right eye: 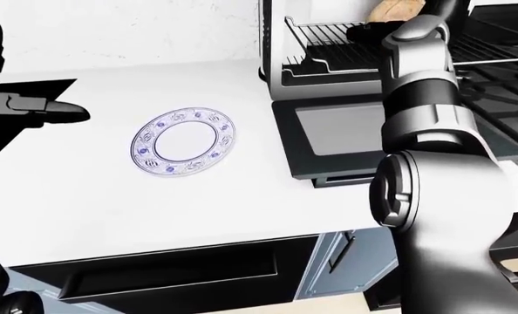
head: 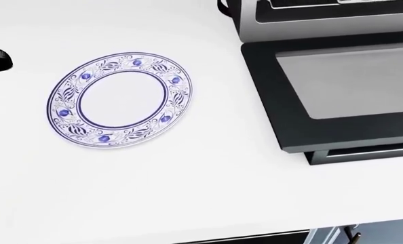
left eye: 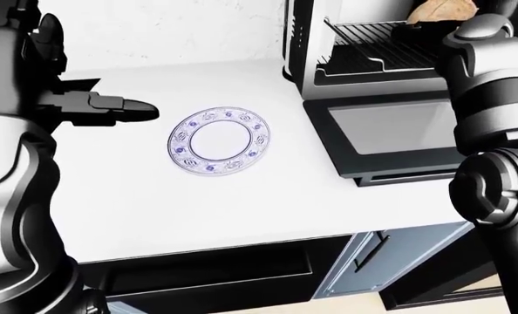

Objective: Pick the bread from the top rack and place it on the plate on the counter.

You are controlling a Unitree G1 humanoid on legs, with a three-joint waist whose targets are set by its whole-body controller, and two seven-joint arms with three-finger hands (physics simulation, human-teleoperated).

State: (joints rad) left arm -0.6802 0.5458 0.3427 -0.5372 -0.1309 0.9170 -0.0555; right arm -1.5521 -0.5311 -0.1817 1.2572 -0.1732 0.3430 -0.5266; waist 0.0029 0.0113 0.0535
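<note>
While your right arm (right eye: 420, 98) reaches up into the open toaster oven (left eye: 364, 65) at the right end of the counter (left eye: 198, 209), its hand is cut off at the top of both eye views, so you cannot tell whether those fingers are spread or closed. The bread (left eye: 442, 10) sits on the top rack (left eye: 372, 33), probably right by that hand. Come at the loaf level, close on it firmly, and clear the lowered door (head: 337, 86) before swinging left to the plate (head: 120, 99). Your left hand (left eye: 111, 108) hovers beside the plate, fingers out straight, holding nothing.
</note>
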